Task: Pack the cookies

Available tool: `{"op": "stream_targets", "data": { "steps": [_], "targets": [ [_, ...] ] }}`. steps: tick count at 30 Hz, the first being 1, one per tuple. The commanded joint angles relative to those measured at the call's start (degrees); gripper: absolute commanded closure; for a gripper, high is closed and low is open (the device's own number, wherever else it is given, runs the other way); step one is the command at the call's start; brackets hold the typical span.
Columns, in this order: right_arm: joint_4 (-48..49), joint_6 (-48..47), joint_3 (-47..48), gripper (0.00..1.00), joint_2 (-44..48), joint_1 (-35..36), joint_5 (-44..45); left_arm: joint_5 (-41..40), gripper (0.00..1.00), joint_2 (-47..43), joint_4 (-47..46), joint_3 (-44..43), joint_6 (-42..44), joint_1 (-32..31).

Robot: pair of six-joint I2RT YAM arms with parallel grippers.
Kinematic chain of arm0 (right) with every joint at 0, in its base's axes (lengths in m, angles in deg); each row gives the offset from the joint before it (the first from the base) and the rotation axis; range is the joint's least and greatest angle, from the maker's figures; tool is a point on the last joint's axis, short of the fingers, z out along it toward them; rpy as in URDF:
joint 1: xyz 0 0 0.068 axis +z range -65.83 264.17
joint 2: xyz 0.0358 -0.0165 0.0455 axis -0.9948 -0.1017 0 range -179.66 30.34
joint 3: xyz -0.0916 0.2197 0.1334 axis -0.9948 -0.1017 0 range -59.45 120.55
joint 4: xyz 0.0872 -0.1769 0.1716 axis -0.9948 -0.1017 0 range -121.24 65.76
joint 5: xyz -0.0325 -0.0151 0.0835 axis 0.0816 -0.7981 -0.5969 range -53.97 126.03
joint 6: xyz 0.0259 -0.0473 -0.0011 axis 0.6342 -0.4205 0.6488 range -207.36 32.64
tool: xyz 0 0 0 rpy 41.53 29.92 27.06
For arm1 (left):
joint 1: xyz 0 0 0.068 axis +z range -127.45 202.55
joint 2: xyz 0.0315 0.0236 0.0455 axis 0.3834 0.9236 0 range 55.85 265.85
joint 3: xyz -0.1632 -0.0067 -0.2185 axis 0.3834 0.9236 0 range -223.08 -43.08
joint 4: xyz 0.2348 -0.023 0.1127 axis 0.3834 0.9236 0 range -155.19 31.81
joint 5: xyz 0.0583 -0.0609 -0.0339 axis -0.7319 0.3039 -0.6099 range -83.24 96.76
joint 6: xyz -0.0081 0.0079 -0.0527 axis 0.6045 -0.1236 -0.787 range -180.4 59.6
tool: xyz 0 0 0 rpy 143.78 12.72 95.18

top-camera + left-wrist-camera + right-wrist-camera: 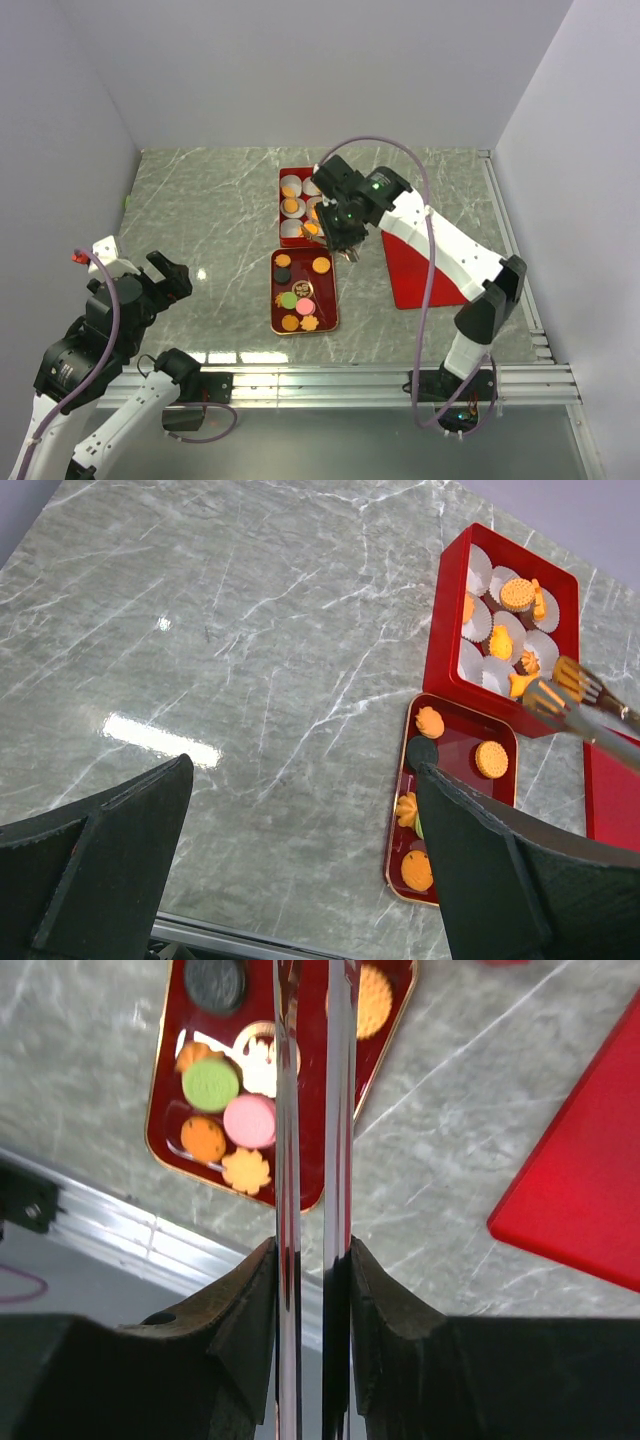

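A: From above, what lies there?
B: A grey veined marble table (200, 210), glossy. At its middle is a deep red box (283, 205), oblong, its long side running away from the arms, with pleated white paper cups (291, 228) inside. Just nearer, in line with it, a flat red tray (300, 268) with a gold rim holds cookies (320, 265). They are round or flower-shaped, in orange, green, pink and dark brown. A flat red lid (420, 275) lies to the right.
A: And the arms?
B: The right gripper (345, 228) hangs over the box's near right corner. The left gripper (165, 275) sits well apart at the left, its jaws spread wide around nothing.
A: The left wrist view?
B: Metal tongs (590, 705) enter from the right, their long axis slanting up-left, with gold forked tips over the box's near cups. The tips stand a little apart. An orange cookie lies just beside the lower one, but I cannot tell whether it is gripped. More orange cookies sit in the cups, one of them on edge.
A: The right wrist view?
B: Two polished blades run straight up the frame, nearly parallel, with a narrow gap between. The black fingers (250, 1300) press them from both sides. The tips are out of frame. Behind the blades lies the tray, its cookies flat.
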Motion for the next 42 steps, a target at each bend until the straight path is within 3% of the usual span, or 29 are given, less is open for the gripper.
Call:
{"op": "stream_targets", "data": {
  "steps": [1,10,18,22,30,42],
  "targets": [
    [-0.59,-0.93,6.15,0.67,-3.38,-1.69,1.17,-0.54,0.01,0.02,-0.17,-1.59,0.04,-0.21],
    [0.03,-0.93,19.6,0.68,-14.71,-2.48,0.46,-0.01,0.0,0.37,-0.34,-1.42,0.39,-0.21],
    [0.82,-0.4,25.85,0.68,-23.51,-3.01,0.64,0.78,0.01,0.9,-0.96,-1.16,1.1,-0.12],
    [1.17,-0.23,25.34,0.65,-24.04,-3.19,0.99,0.78,0.0,0.73,-1.04,-1.16,1.18,-0.21],
    [2.22,-0.05,21.9,0.47,-22.28,-3.28,1.52,1.22,0.01,1.25,-1.31,-0.98,1.45,-0.3],
    [-1.28,0.65,28.31,0.46,-21.14,-3.63,1.69,1.22,0.0,1.78,-1.31,-0.98,1.54,-0.56]
  ]
}}
